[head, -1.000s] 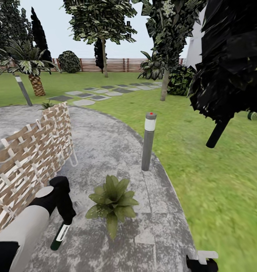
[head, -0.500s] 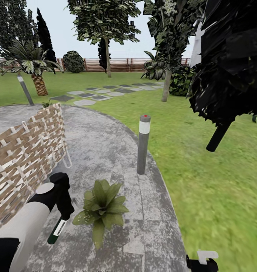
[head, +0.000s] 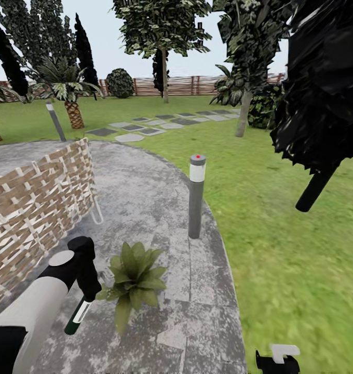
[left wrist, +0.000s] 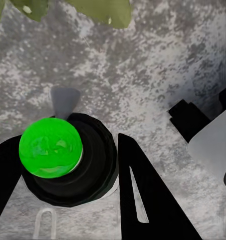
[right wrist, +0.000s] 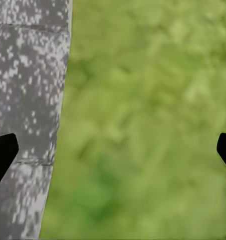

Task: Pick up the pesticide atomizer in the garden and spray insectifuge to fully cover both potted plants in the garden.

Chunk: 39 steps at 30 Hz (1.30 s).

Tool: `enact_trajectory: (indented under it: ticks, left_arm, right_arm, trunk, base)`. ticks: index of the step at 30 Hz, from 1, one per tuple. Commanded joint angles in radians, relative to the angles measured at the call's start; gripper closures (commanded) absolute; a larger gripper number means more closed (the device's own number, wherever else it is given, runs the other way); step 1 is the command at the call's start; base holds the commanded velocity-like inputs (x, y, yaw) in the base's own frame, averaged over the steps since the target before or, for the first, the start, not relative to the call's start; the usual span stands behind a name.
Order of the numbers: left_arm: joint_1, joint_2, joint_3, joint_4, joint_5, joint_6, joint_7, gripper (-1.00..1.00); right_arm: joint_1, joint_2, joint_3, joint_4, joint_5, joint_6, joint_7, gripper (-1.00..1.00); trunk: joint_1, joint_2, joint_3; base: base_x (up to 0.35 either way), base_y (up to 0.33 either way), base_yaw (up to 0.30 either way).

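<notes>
My left gripper (head: 90, 289) is shut on the pesticide atomizer (head: 78, 317), a dark green-black bottle with a white label that hangs tilted below the fingers over the grey stone patio (head: 145, 192). In the left wrist view the atomizer (left wrist: 68, 160) shows end-on with a bright green round face, held between black fingers (left wrist: 142, 200). A potted plant (head: 132, 278) with broad green leaves stands just right of the bottle, and its leaves (left wrist: 100, 7) reach into the wrist view. Low at the front right, my right gripper (head: 276, 357) is open over the patio edge and lawn (right wrist: 142, 125).
A woven wicker chair (head: 36, 208) stands close on the left. A grey bollard post (head: 196, 196) rises at the patio rim behind the plant. Lawn (head: 285, 244) spreads to the right, under a dark tree (head: 327, 78). Palms, stepping stones and a slat fence lie far back.
The whole head view has shifted, so the camera moved. The potted plant now sits nearer my left gripper in the picture. The atomizer stays held.
</notes>
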Motion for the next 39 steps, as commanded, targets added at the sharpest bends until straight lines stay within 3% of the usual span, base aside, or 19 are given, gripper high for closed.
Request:
enact_trajectory:
  ticks: [1,17,28,35,39]
  left_arm:
    - [-0.001,0.002,-0.004,-0.001,-0.006,0.011,-0.009,1.00]
    - [0.003,0.006,-0.002,-0.001,-0.006,0.011,-0.009,1.00]
    - [0.025,0.012,0.007,0.010,-0.005,0.032,-0.009,1.00]
    - [0.099,0.011,0.036,0.016,0.012,0.033,-0.002,1.00]
    - [0.110,0.006,0.110,0.016,0.073,0.032,0.041,1.00]
  right_arm:
    - [0.000,0.000,0.010,0.000,-0.008,-0.002,-0.002,-1.00]
    - [0.000,0.002,0.011,0.001,-0.008,-0.002,-0.002,-1.00]
    - [0.000,0.001,0.010,0.000,-0.008,-0.002,-0.002,-1.00]
    - [0.000,0.001,0.010,0.000,-0.008,-0.002,-0.002,-1.00]
    - [0.000,0.001,0.010,0.000,-0.008,-0.002,-0.002,-1.00]
  trunk:
    - [-0.001,-0.001,-0.001]
    - [-0.001,-0.001,-0.001]
    - [-0.001,-0.001,-0.001]
    - [-0.001,-0.001,-0.001]
    - [-0.001,-0.001,-0.001]
  base:
    - [-0.138,-0.293,0.006]
    - [-0.220,-0.230,0.212]
    - [0.169,-0.135,0.085]
    - [0.004,-0.002,0.270]
    - [0.052,-0.026,0.253]
